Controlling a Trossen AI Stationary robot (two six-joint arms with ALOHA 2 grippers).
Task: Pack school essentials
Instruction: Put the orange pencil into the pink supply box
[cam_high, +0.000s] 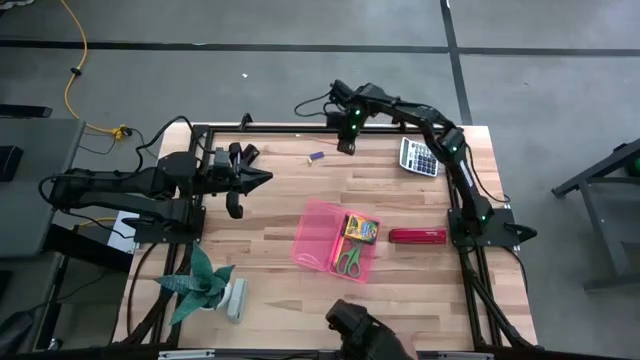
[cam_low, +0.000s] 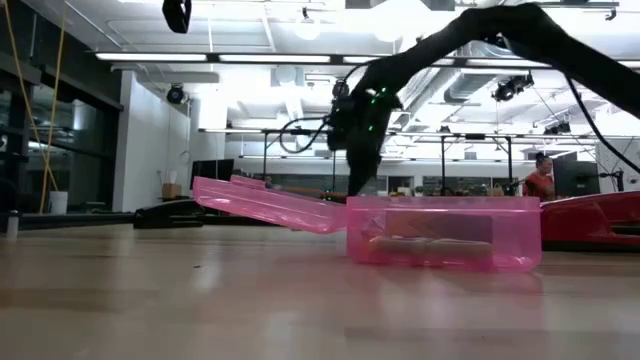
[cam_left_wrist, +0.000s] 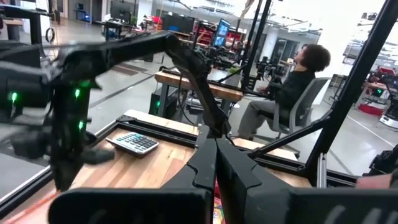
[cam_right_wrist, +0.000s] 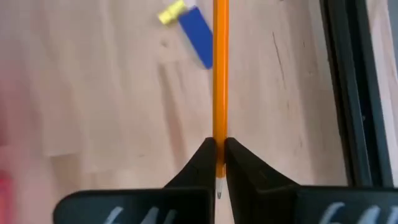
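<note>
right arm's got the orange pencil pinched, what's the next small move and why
Probably carry it toward the pink case and hold over the open tray. The right gripper is shut on the orange pencil, up at the table's far edge near the blue eraser, well away from the case. The case lies open, with the scissors and crayon box already inside. The left gripper waits at the left.

Scissors (cam_high: 347, 262) in case (cam_high: 318, 228), beside crayon box (cam_high: 360, 229)

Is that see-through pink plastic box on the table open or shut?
Open. The pink plastic box has its lid swung out flat beside it, and scissors and a crayon box lie uncovered inside.
</note>
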